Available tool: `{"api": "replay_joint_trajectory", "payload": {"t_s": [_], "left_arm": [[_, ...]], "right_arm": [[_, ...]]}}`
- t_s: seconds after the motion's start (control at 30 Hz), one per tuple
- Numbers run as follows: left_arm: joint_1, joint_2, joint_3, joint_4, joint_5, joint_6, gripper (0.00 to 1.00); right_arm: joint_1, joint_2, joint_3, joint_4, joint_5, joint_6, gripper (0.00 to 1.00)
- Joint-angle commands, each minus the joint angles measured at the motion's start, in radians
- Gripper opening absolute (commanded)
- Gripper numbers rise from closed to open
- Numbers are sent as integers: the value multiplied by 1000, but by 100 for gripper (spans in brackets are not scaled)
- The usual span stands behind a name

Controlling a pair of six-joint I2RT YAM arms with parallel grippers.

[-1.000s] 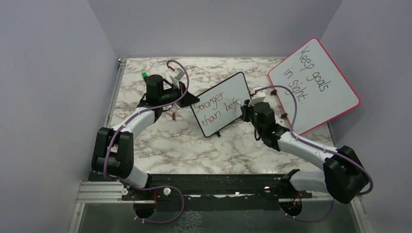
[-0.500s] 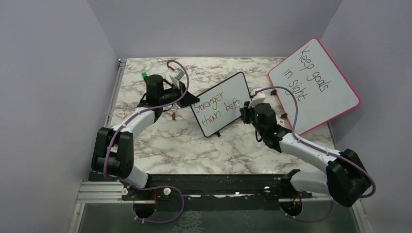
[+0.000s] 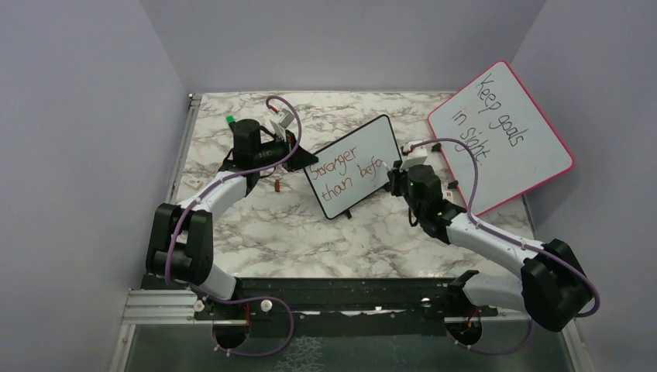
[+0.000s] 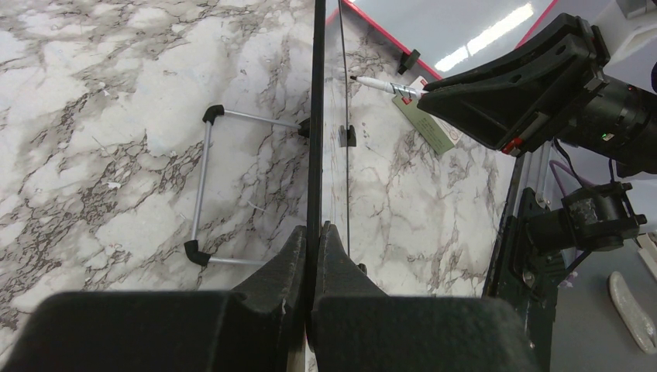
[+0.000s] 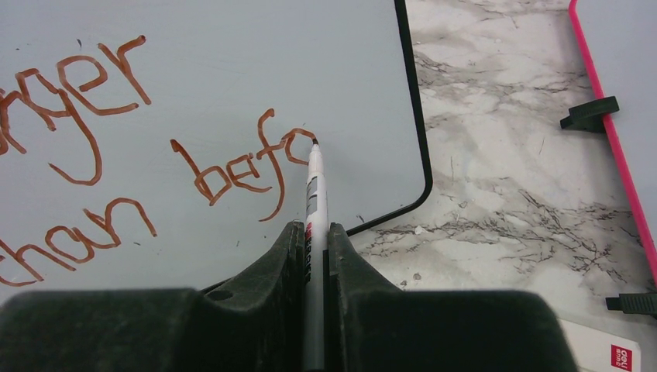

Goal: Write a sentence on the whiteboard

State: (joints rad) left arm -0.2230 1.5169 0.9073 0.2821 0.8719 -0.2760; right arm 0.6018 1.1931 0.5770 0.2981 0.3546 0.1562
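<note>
The whiteboard (image 3: pixel 358 155) with a thin black frame stands tilted at mid-table. My left gripper (image 3: pixel 299 157) is shut on its left edge; in the left wrist view the board's black edge (image 4: pixel 316 116) runs straight out from between the fingers of that gripper (image 4: pixel 314 229). The sentence (image 3: pixel 345 169) in reddish-brown reads "Stronger" above "than befo". My right gripper (image 5: pixel 312 226) is shut on a white marker (image 5: pixel 314 186). The marker's tip touches the board at the top of the "o" in the sentence's last word (image 5: pixel 240 167). In the top view the right gripper (image 3: pixel 395 172) is at the board's right side.
A larger pink-framed board (image 3: pixel 503 132) with black handwriting leans at the back right, its pink edge (image 5: pixel 612 139) close to my right arm. A small reddish cap (image 3: pixel 278 184) lies on the marble near my left arm. A wire stand (image 4: pixel 201 186) props the small board from behind.
The last word grew from "bef" to "befo". My right gripper shifted slightly right along the board with the marker. The left arm and the board stayed still.
</note>
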Motion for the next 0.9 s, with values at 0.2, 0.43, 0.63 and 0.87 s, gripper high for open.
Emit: {"api": "replay_joint_trajectory", "payload": {"t_s": [0.2,0.43,0.63,0.87], "left_arm": [[-3,28,-20,-107,-58,66,0],[-3,28,-16,-109,-59,66,0],[-3,28,-18,-109,-59,66,0],[-3,26,-18,-110,-59,66,0]], "right_arm": [[-11,43,43,63,6,-17,1],[-20,47,50,73,6,-20,1],[-26,58,54,79,-9,-16,1],[-29,71,57,79,-24,-13,1]]}}
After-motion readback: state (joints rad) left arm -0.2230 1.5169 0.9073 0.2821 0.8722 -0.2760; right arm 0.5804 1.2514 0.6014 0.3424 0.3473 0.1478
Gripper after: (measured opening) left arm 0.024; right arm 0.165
